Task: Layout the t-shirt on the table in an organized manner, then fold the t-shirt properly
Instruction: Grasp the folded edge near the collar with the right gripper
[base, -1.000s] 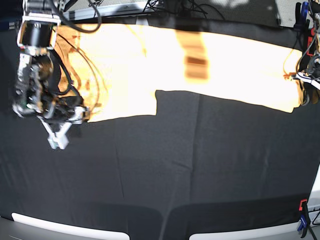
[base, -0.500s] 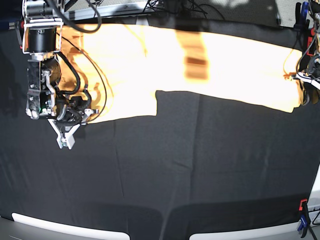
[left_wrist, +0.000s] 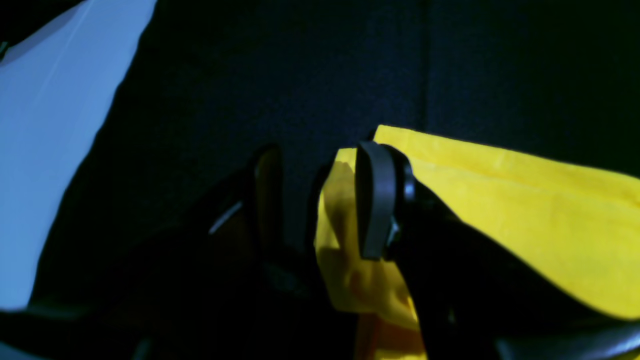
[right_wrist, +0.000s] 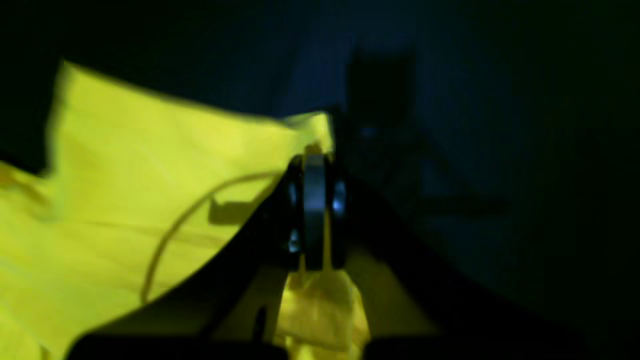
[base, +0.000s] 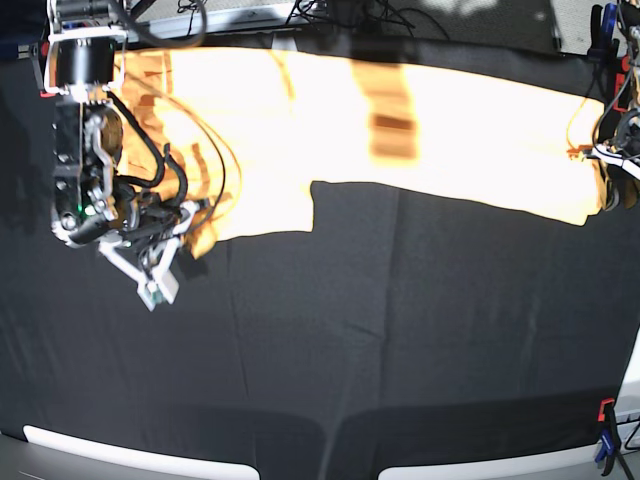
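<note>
Swung rightward since a second ago, the right claw (base: 155, 280), clamped on the t-shirt (base: 440, 130) corner, should be drawn nearward taut across the tabletop (base: 400, 340) while the left claw (left_wrist: 320, 200), parted, stays at the far-right hem.

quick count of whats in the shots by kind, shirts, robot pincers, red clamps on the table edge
pale yellow-orange cotton t-shirt: 1
robot pincers: 2, the left pincer and the right pincer
red clamps at the edge of the black cloth-covered table: at least 2, one at the near right and one at the far left; the far right corner is too cluttered to count
total: at least 5
</note>
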